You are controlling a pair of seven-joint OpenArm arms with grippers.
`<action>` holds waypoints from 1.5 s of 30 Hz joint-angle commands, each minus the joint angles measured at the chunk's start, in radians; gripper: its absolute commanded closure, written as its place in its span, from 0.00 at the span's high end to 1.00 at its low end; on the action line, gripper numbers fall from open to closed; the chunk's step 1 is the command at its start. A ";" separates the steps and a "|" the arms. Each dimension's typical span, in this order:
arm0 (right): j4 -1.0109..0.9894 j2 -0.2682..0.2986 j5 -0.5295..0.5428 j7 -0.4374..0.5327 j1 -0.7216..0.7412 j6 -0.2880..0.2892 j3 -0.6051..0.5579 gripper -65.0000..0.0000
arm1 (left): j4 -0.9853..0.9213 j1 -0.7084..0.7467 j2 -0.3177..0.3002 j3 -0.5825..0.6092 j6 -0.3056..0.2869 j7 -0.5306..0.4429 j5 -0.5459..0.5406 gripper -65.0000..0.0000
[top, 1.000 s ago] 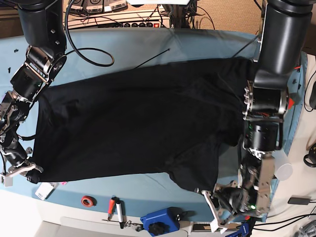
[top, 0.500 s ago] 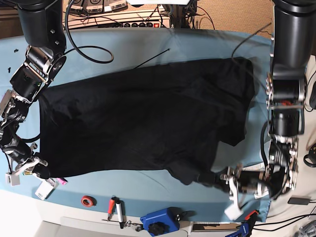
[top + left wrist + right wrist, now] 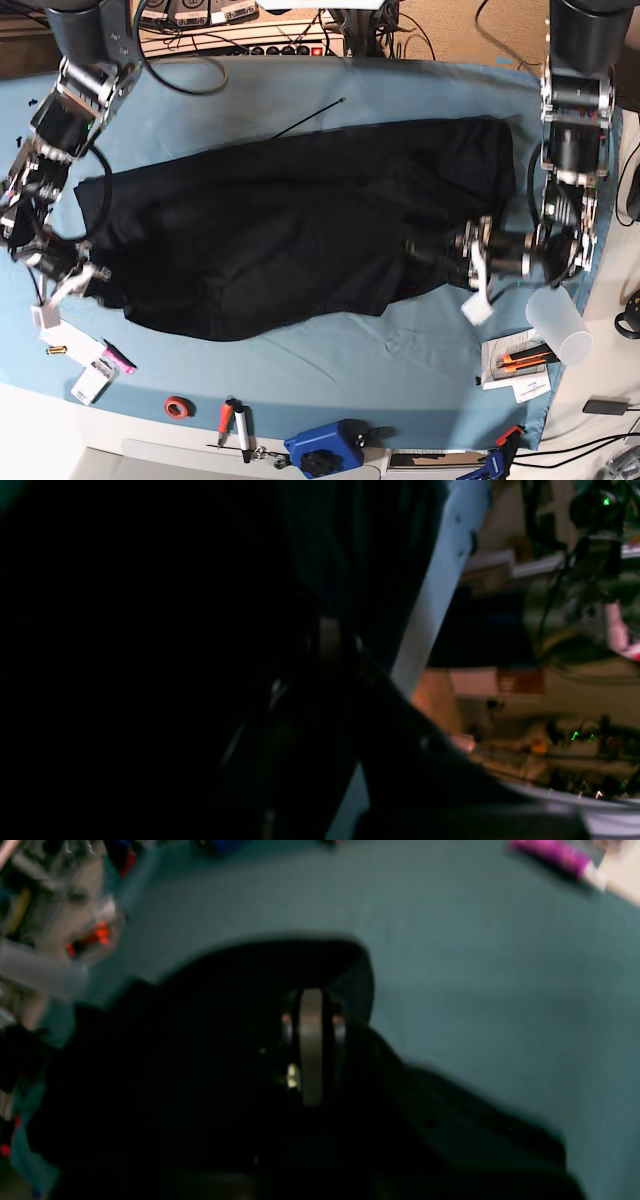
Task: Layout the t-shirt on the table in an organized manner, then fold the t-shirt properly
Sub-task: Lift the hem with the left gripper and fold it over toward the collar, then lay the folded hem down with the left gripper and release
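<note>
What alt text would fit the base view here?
A black t-shirt lies spread across the light blue table, each side edge pinched by a shut claw: left claw, right claw. Small tools line the near edge.

Red tape roll (image 3: pixel 178 406) near front edge. Just right of it, red-handled tool (image 3: pixel 227 416) beside white marker (image 3: pixel 242 432). Blue device (image 3: pixel 322 451) further right at front edge. White card (image 3: pixel 92 384) and pink pen (image 3: pixel 118 356) at front left; pen shows blurred magenta in right wrist view (image 3: pixel 550 854). Clear cup (image 3: pixel 558 326) at right edge, orange-black tools (image 3: pixel 522 358) on paper beside it. Thin black cable (image 3: pixel 305 119) near rear. Power strip (image 3: pixel 250 48) behind.
</note>
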 commanded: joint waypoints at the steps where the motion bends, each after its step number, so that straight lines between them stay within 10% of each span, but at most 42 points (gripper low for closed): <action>1: 0.043 0.019 0.042 0.023 0.003 0.001 0.013 0.00 | 0.064 0.003 -0.021 -0.005 -0.004 -0.003 -0.033 0.00; 14: 0.219 0.019 0.126 -0.076 -0.228 0.001 0.280 0.00 | 0.735 0.224 -0.049 -0.122 -0.101 -0.003 -0.033 0.00; 45: 0.219 0.019 0.002 -0.088 -0.310 0.001 0.286 0.00 | 0.745 0.543 -0.088 -0.222 -0.077 -0.003 0.087 0.00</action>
